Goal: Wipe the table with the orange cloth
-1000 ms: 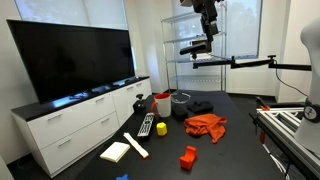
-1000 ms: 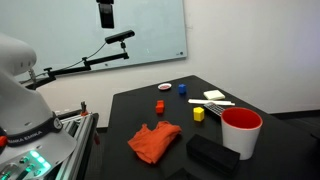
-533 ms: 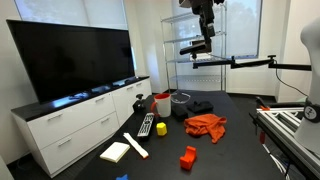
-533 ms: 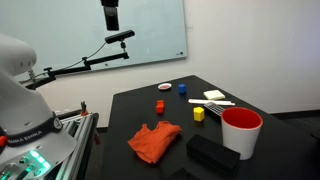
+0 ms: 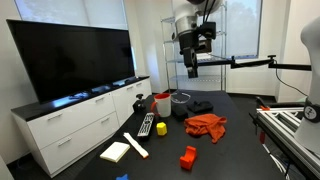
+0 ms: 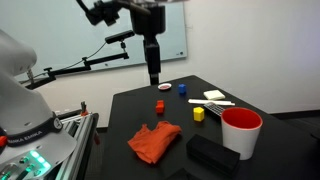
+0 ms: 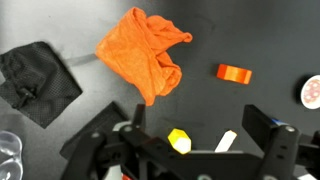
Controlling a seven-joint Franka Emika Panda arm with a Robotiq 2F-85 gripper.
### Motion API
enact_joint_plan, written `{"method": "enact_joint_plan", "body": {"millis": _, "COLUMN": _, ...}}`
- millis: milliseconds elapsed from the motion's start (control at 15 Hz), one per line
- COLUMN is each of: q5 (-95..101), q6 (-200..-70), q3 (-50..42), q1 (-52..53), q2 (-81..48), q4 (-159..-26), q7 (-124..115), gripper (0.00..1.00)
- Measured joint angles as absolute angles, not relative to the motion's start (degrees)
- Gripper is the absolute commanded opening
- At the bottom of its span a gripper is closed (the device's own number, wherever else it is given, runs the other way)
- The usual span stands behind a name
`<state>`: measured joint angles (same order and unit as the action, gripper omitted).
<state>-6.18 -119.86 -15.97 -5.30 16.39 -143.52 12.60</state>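
The gripper [image 7: 200, 128] is seen at the bottom of the wrist view with its jaws spread wide and nothing held between them. In both exterior views it is hung high above the table [image 6: 135, 115], pointed straight down and well clear of everything on the dark top.

Nearest the camera in an exterior view, at the front edge, a dark bundle [image 6: 212, 153] is laid; it appears to be a crumpled black cloth, though its shape is hard to judge there. Just beside it a white cup [image 6: 240, 132] with a red inside is stood upright. The orange cloth [image 6: 153, 142] is found next, bunched in a loose heap on the table, apart from the cup and the dark bundle. In the wrist view it is shown ahead of the fingers [image 7: 268, 128], not between them, and untouched.

Further back a small yellow block [image 6: 198, 114] is set near the cup, and an orange-red block [image 6: 159, 105] is placed behind the cloth. Beyond these, a white pad [image 6: 213, 95] and a white stick [image 6: 222, 102] are laid side by side. A blue block [image 6: 182, 88] and a small round dish [image 6: 165, 88] are set near the far edge. A whiteboard [image 6: 120, 45] is mounted on the wall behind.
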Motion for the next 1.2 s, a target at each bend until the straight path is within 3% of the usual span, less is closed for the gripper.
{"method": "enact_joint_plan", "body": {"millis": 400, "q5": -3.07, "q6": -134.27, "q3": -14.39, "q1": -7.17, "q2": 6.77, "q4": -146.51, "q7": 12.29, "gripper": 1.00}}
{"method": "enact_joint_plan", "body": {"millis": 1200, "q5": 2.54, "q6": -129.06, "q3": -13.35, "q1": -9.11, "q2": 6.49, "q4": -146.66, "q7": 6.03, "gripper": 1.00}}
